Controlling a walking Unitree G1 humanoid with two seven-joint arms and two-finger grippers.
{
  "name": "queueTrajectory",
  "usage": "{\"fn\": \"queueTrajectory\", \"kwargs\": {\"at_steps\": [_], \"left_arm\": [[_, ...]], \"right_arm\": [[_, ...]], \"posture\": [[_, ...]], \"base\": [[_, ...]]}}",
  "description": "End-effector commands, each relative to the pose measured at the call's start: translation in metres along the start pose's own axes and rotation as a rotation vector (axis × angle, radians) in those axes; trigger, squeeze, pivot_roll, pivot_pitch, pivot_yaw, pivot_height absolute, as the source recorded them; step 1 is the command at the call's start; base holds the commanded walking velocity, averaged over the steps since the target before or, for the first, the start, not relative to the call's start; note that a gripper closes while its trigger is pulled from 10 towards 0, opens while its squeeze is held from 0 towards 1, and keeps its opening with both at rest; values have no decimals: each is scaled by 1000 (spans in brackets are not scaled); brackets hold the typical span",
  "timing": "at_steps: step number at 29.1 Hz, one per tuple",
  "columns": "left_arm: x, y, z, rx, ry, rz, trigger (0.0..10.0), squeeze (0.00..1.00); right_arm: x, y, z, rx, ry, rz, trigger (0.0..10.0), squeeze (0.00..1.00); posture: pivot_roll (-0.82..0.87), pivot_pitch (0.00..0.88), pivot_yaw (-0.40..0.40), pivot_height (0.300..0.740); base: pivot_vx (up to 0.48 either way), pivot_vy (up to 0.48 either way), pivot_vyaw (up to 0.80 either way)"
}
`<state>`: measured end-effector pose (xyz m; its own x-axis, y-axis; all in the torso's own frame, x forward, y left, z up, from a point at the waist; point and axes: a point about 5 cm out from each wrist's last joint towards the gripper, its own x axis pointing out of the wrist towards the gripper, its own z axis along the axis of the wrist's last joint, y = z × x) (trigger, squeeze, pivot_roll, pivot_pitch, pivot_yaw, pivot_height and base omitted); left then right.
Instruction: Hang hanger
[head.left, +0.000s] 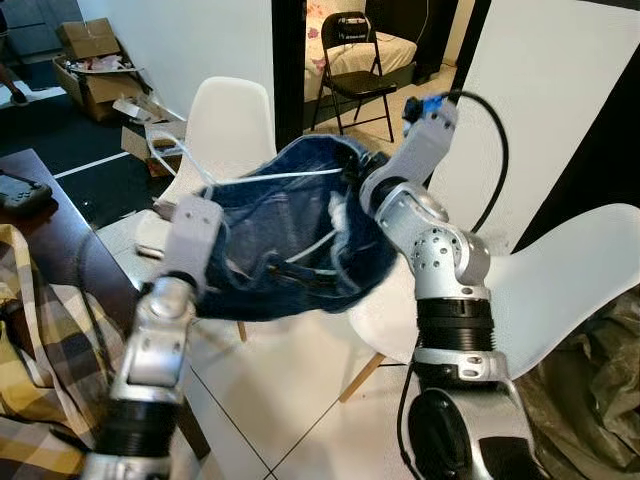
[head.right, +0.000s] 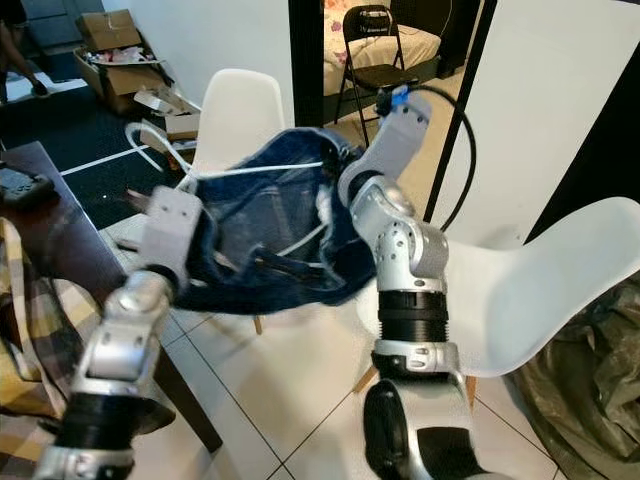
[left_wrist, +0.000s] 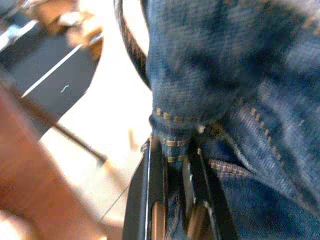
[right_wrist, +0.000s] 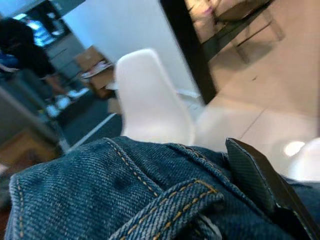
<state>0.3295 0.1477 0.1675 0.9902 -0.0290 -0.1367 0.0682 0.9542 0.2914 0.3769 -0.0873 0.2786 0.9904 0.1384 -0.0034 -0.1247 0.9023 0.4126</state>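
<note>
Denim jeans (head.left: 280, 240) on a white hanger (head.left: 290, 176) stretch between both arms, long axis side to side: left gripper (left_wrist: 172, 170) pinches the hem, right gripper (right_wrist: 240, 200) clamps the waistband.

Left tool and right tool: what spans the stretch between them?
Bunched blue jeans on a white hanger hang between the left tool and the right tool, as the left eye view shows.

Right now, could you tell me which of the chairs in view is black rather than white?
The folding chair standing in the doorway beyond the denim jeans is black, with a thin metal frame; the two moulded shell chairs nearer the robot are white.
</note>
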Motion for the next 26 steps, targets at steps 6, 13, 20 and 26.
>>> {"fn": "queueTrajectory", "kwargs": {"at_steps": [6,13,20,26], "left_arm": [[-8,-30,54,141,-309,-190,10000,0],[-4,-13,49,301,-306,-140,10000,0],[0,9,55,522,-316,-52,10000,0],[-1,2,53,569,-315,-57,10000,0]], "right_arm": [[5,-11,-59,-338,239,74,10000,0],[5,-28,-60,-512,243,47,10000,0],[5,-41,-59,-698,221,2,10000,0],[6,-36,-56,-540,237,19,10000,0]], "posture": [[69,54,-32,740],[66,53,-28,740],[67,55,-24,740],[67,55,-24,740]], "base": [[0,0,0],[0,0,0],[0,0,0],[0,0,0]]}}
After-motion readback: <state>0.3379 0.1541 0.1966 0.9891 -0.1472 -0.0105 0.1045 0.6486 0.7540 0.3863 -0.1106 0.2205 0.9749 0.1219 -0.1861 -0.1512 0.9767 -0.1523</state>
